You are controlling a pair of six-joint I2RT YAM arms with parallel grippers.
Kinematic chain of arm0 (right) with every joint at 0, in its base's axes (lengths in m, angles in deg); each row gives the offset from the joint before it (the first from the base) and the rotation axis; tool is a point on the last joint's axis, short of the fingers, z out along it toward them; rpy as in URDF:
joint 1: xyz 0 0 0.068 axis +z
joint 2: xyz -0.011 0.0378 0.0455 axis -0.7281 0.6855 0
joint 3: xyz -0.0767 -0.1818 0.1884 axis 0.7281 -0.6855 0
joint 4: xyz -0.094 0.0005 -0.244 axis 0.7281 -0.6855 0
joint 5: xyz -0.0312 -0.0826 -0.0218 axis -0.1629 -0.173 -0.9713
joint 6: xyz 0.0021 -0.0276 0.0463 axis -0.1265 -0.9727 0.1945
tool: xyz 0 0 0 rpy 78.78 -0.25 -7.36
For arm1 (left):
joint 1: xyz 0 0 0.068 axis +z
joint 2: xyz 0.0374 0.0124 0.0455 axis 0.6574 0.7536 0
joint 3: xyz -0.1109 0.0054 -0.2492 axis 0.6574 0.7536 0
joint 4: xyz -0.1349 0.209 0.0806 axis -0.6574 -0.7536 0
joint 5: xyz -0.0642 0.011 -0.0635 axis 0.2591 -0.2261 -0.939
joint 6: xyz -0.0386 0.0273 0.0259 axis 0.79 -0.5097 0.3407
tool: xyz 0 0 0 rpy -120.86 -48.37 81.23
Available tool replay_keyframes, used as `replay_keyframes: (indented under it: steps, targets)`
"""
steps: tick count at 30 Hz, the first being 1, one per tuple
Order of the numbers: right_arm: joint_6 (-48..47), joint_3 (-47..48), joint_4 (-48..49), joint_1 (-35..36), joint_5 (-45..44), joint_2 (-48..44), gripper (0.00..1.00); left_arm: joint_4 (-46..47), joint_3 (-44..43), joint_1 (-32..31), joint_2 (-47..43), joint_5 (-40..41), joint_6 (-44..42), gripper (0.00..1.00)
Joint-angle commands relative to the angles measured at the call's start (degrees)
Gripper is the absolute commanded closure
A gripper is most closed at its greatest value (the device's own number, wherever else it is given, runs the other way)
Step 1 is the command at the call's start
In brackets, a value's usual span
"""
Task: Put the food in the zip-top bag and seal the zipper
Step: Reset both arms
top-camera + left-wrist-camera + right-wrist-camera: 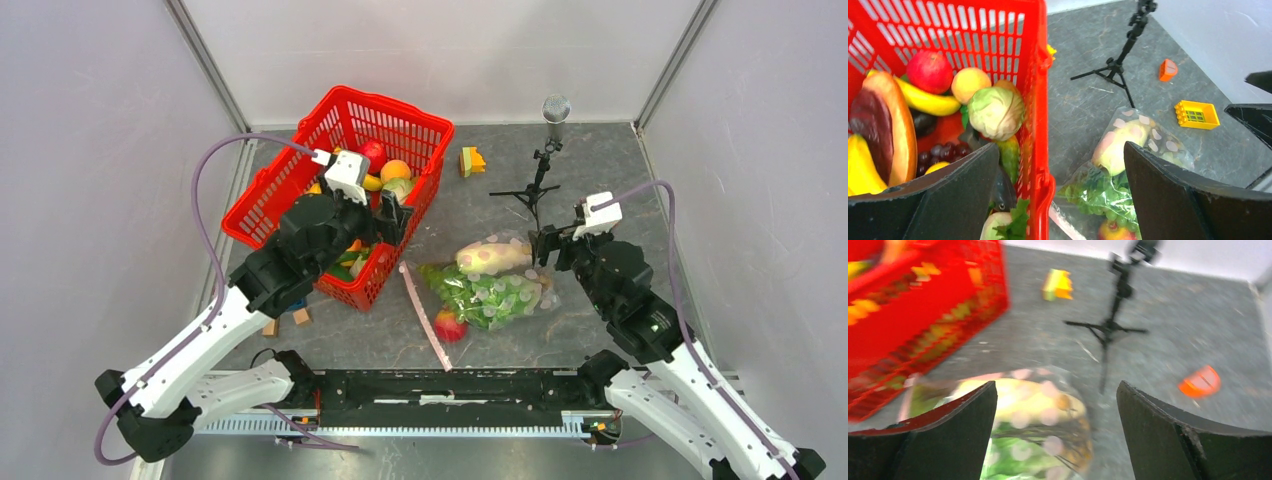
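The zip-top bag (510, 290) lies flat mid-table. Inside it are a cream-white vegetable (493, 257), green lettuce (480, 295) and a round red fruit (449, 325). Its pink zipper (425, 315) runs along the left edge. My right gripper (545, 245) stands open at the bag's right end, over the cream vegetable (1023, 400) in the blurred wrist view, holding nothing. My left gripper (385, 222) is open above the red basket's near right wall (1040, 125), one finger on each side. More food lies in the basket: bananas (928, 100), a red fruit (929, 71), a cabbage (995, 112).
The red mesh basket (400, 115) stands at the back left. A black tripod stand (540, 180) rises behind the bag. A yellow-orange block (471, 160) lies beside the basket, and small wooden blocks (300, 316) sit at its near corner. An orange block (1168, 70) and a yellow one (1196, 114) lie right.
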Motion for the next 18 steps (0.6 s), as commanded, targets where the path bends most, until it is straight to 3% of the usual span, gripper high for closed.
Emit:
replay_keyframes:
  steps: [1,6,12,18]
  targets:
    - [5.3,-2.4,-0.8,0.0,-27.2,0.0,0.05,-4.6,-2.0,0.3,1.6,10.4,9.3,0.00]
    - [6.2,-5.6,1.9,0.0,-35.9,-2.4,0.02,-7.1,-2.6,0.3,1.7,18.0,11.8,0.00]
    - [3.5,-4.4,2.5,0.0,-35.9,-0.2,0.02,-8.0,-2.9,0.3,0.4,23.7,11.8,0.00]
    - [3.5,-2.0,0.9,0.0,-34.0,3.0,0.02,-8.0,-2.6,0.3,0.6,24.4,11.6,0.00]
